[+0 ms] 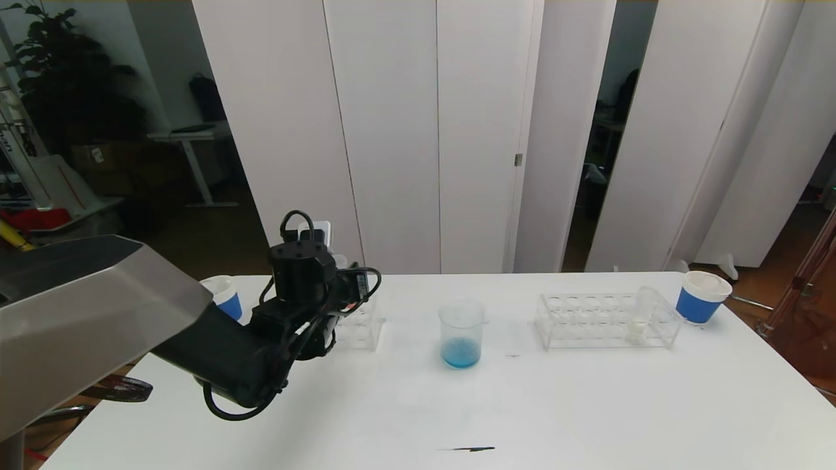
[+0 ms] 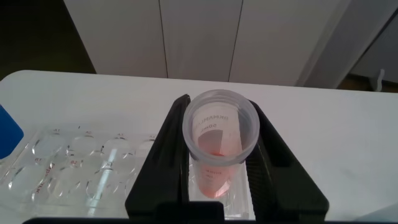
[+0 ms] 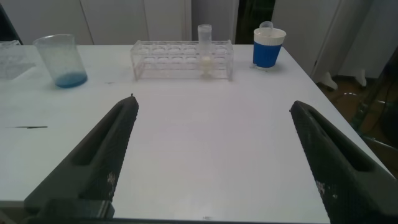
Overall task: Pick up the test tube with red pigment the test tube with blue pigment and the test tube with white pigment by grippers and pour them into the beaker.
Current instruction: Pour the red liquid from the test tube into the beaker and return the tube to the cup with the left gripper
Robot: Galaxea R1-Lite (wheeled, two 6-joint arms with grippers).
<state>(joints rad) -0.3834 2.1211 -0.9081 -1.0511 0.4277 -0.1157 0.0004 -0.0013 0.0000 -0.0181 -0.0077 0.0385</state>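
Left gripper (image 2: 217,165) closes on the red-pigment tube (image 2: 219,146) at the left rack (image 1: 358,324). The beaker (image 1: 461,333), at 3 o'clock from it, holds blue pigment. Likely next: lift, carry, pour. Right gripper (image 3: 211,158) gapes idle.

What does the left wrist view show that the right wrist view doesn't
Only the left wrist view shows the left gripper around a tube with red pigment over a clear rack. Only the right wrist view shows the open right gripper, the test tube with white pigment, its rack, the beaker holding blue, and a blue-banded cup. Both show the white table.
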